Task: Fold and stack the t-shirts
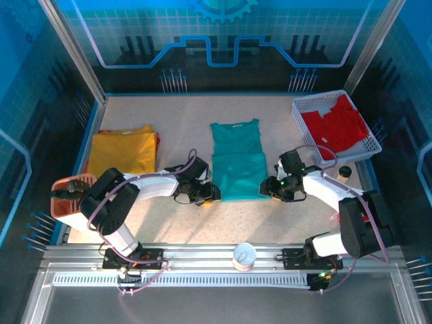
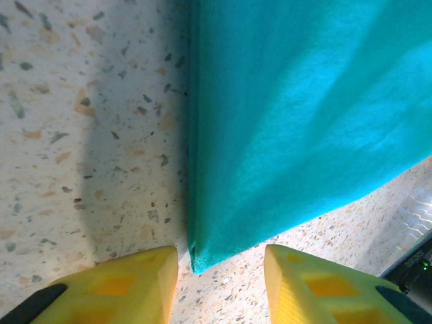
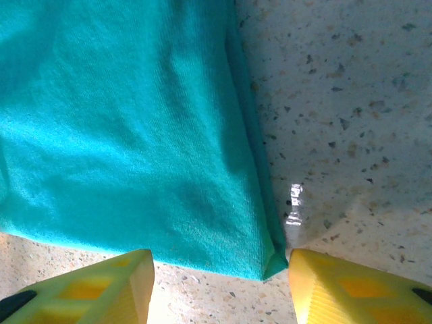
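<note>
Left wrist view: left gripper (image 2: 221, 264) jaws spread around a near corner of the teal t-shirt (image 2: 304, 121), middle of the table (image 2: 81, 135); right gripper (image 3: 219, 270) same, other corner. A shallow pinch probably grabs just the top layer, wrecking the fold.

The left arm (image 1: 145, 185) and the right arm (image 1: 324, 189) lay low over the middle of the table (image 1: 175, 223), reaching inward toward each other. The left gripper (image 2: 221, 287) pointed down, jaws apart; the right gripper (image 3: 221, 290) stood likewise.
</note>
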